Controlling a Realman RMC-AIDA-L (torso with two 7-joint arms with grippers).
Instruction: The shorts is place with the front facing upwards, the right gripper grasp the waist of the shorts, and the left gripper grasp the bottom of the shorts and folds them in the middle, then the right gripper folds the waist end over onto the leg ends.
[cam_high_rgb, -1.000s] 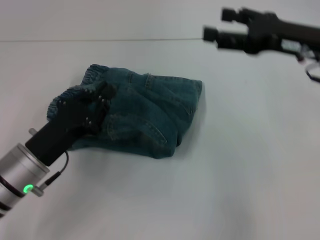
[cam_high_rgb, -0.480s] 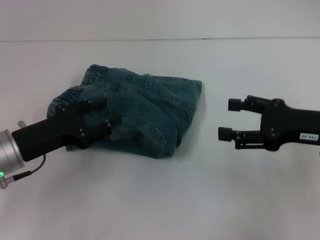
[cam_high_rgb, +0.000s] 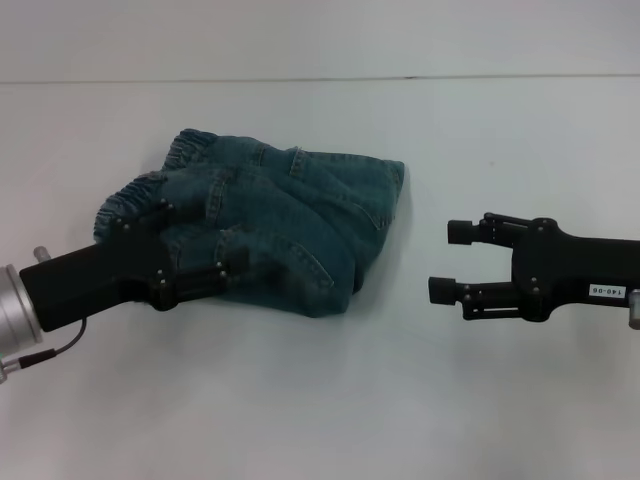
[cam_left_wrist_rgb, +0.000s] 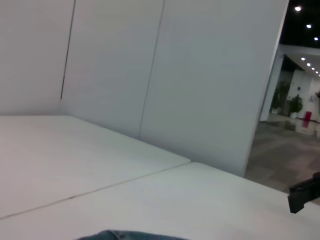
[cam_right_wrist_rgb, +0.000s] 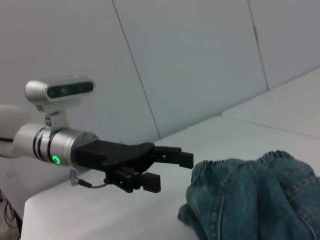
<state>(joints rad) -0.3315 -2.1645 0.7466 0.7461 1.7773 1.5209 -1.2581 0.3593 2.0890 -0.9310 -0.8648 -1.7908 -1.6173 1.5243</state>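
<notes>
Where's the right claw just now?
In the head view the right claw hovers open at the right side of the table, apart from the shorts, facing the left claw at their other side.

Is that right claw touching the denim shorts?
Apart. The head view shows bare table between the right gripper and the shorts.

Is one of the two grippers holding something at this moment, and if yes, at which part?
Nothing is held. The left gripper has its jaws open beside the waist end of the shorts; the right gripper, also open, is apart from them.
</notes>
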